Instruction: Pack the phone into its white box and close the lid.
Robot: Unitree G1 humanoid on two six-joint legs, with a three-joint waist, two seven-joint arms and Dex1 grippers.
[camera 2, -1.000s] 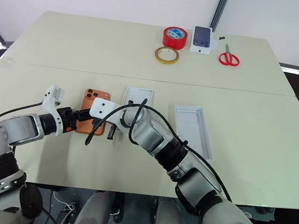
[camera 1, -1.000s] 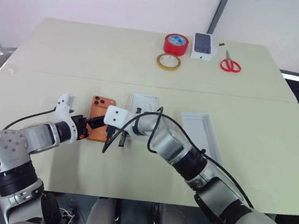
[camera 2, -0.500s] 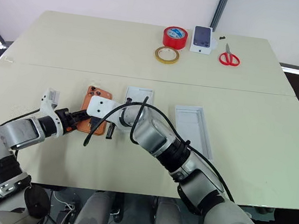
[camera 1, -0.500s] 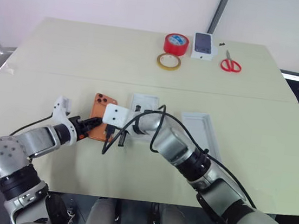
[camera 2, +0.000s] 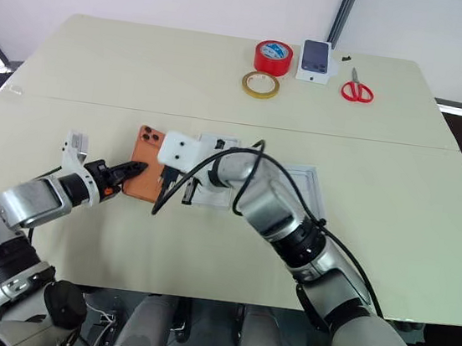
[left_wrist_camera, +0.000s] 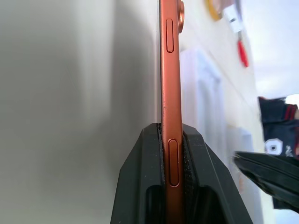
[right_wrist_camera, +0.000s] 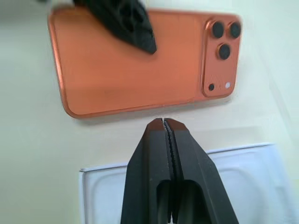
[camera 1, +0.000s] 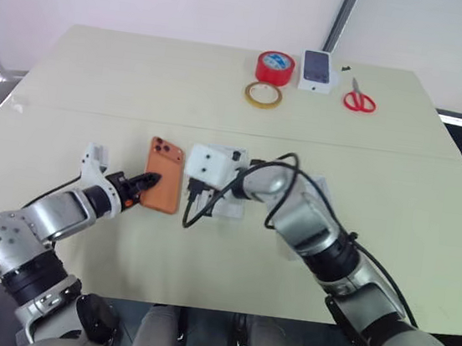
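Note:
The orange phone [camera 1: 163, 187], camera lenses at its far end, is raised a little off the table, left of the middle. My left gripper [camera 1: 147, 181] is shut on its near left edge; in the left wrist view both fingers [left_wrist_camera: 194, 158] clamp the thin edge of the phone [left_wrist_camera: 169, 93]. My right gripper [right_wrist_camera: 163, 122] is shut on nothing, just beside the phone's right long edge [right_wrist_camera: 131, 60]. Under my right hand lies the white box's open base. A white tray [camera 2: 312, 181], the lid by its white inside, is mostly hidden behind my right arm.
At the table's far side stand a red tape roll [camera 1: 275, 66], a yellow tape ring [camera 1: 262, 95], a small white box with a dark phone picture [camera 1: 317, 68] and red scissors [camera 1: 360, 98]. Bare table lies to the left of the phone.
My left gripper has shut on the phone's edge and lifted it slightly. My right hand has risen and drawn to the right, off the phone.

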